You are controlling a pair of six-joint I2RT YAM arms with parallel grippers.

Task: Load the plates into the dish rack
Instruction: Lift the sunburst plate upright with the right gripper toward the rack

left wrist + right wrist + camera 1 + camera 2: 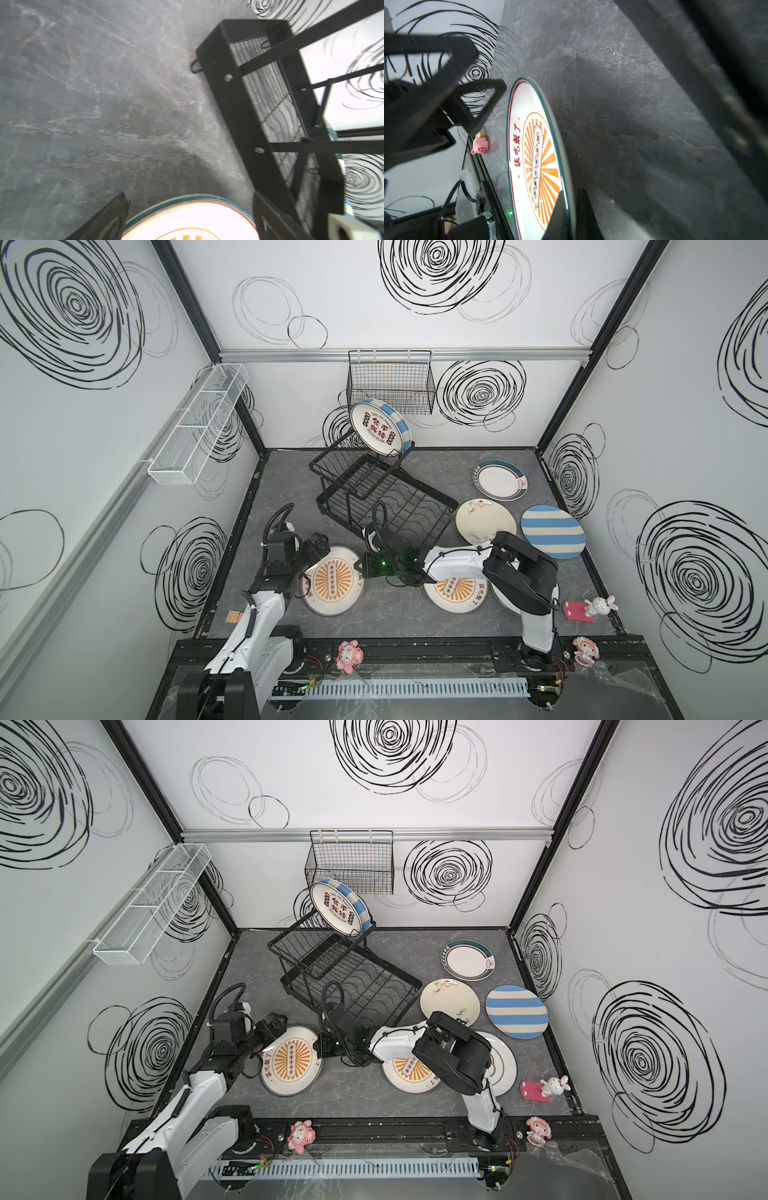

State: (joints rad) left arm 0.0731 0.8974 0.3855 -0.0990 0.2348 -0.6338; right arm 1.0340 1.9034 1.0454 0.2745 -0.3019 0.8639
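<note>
A sunburst plate (332,583) (291,1060) lies on the grey table at the front left. My right gripper (571,192) (365,566) reaches across and is shut on its teal rim, one finger above and one below. My left gripper (189,194) (316,547) is open at that plate's (187,220) far-left edge, with the rim between its fingers. The dish rack (374,493) (332,969) stands behind, its upper tier holding a red-character plate (376,429) and a blue-striped one (395,418). A second sunburst plate (453,595) lies partly under my right arm.
To the right lie a teal-rimmed plate (500,480), a floral plate (484,522) and a blue-striped plate (552,531). A black wall basket (390,381) and a white mesh basket (199,423) hang on the walls. Small pink toys (349,655) sit along the front rail.
</note>
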